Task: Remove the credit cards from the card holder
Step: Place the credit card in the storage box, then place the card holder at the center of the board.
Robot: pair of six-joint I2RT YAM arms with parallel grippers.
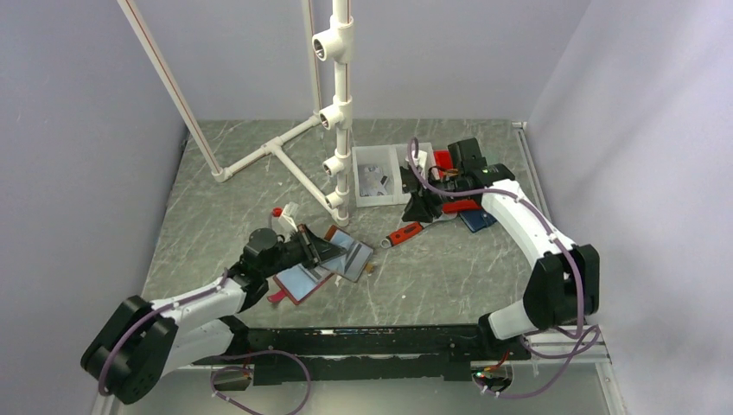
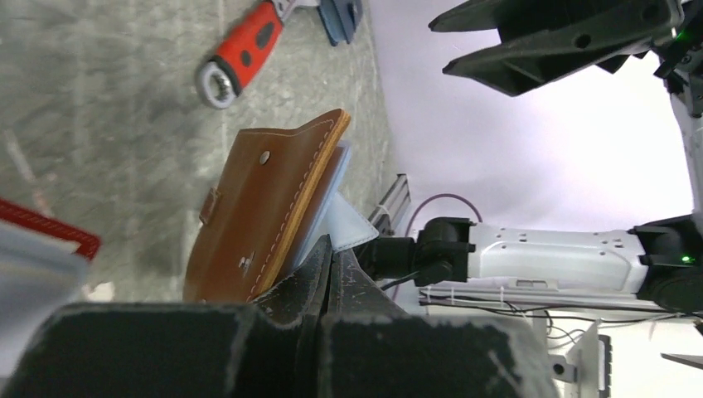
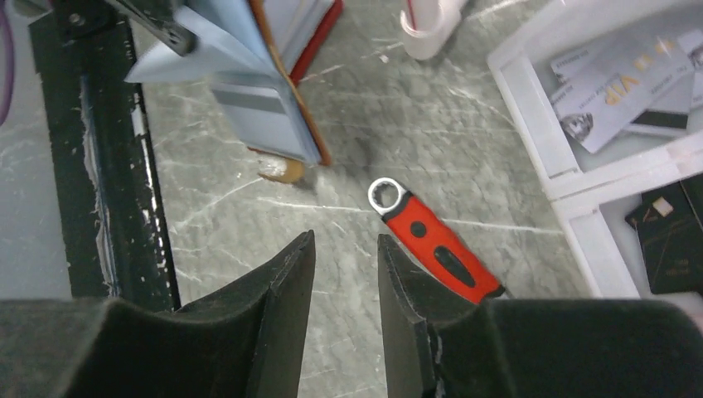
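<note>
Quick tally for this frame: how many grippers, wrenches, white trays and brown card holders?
Grippers: 2 (left gripper, right gripper)
Wrench: 1
White tray: 1
Brown card holder: 1
Total: 5

Left gripper (image 2: pixel 332 253) jaws pinched together on pale blue sheet (image 2: pixel 346 222) of brown card holder (image 2: pixel 265 207); red wrench (image 2: pixel 247 48) on counter (image 2: pixel 99 124).

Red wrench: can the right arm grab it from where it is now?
Probably yes. The red wrench lies in the open just ahead of the right end effector. Its jaws stand apart and empty, and nothing sits between them and the wrench.
</note>
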